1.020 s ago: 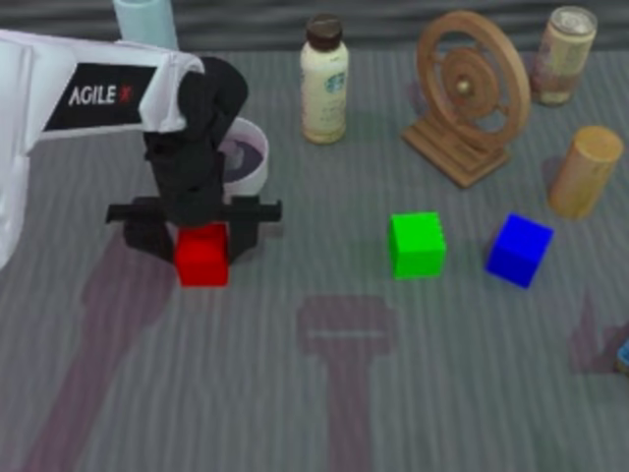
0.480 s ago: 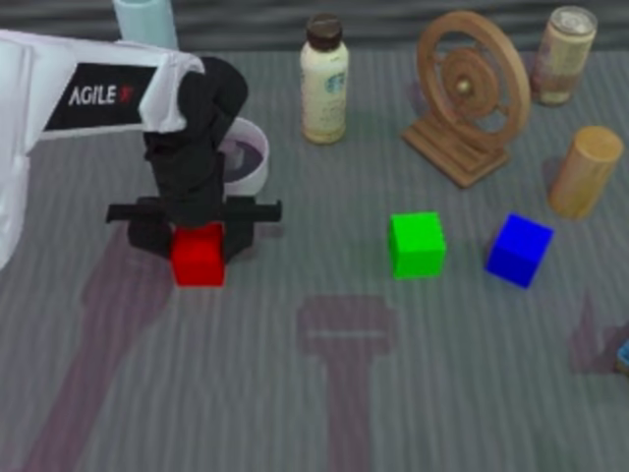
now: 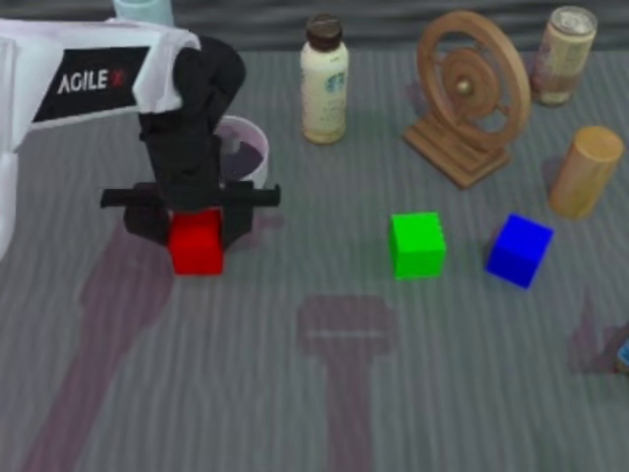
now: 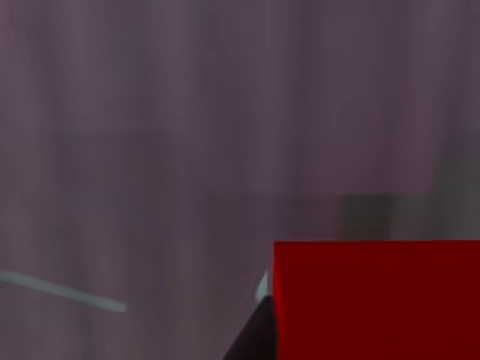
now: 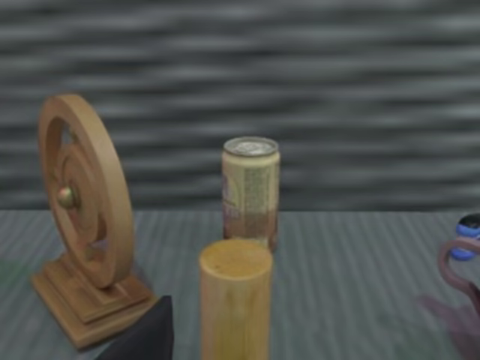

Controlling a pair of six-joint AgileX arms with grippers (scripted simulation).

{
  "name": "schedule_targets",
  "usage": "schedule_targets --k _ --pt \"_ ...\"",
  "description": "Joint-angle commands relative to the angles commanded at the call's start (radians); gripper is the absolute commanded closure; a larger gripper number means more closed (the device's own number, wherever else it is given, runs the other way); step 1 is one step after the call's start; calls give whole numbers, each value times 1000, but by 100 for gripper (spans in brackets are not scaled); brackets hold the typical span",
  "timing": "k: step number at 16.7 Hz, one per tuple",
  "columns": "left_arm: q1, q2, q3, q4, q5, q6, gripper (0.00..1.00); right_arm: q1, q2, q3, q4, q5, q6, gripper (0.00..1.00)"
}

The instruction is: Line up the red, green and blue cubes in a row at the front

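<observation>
Top view: left end effector (image 3: 196, 224) grips the red cube (image 3: 196, 243) between its fingers

The small red cube (image 3: 197, 243) was placed at the table's left, between the fingers of the left gripper (image 3: 193, 222), with the white round bowl (image 3: 246, 154) just behind it. The small green cube (image 3: 417, 245) and the small blue cube (image 3: 519, 250) were set side by side to the right, the blue one farther right. Behind them were ranged the cream bottle (image 3: 324, 80), the wooden wheel on its stand (image 3: 470, 93), the drinks can (image 3: 564, 54) and the wooden cylinder (image 3: 586, 171).
</observation>
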Motion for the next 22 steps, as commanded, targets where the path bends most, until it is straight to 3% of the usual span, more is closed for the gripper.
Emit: schedule_targets --k 4,11,22 --pt "10 -55 75 -138 -1 0 100 0 0 0 0 0 0 0" --pt "-6 -75 67 -145 -1 -9 100 0 0 0 0 0 0 0" --pt "-340 -472 -439 -48 -7 -359 100 0 0 0 0 0 0 0"
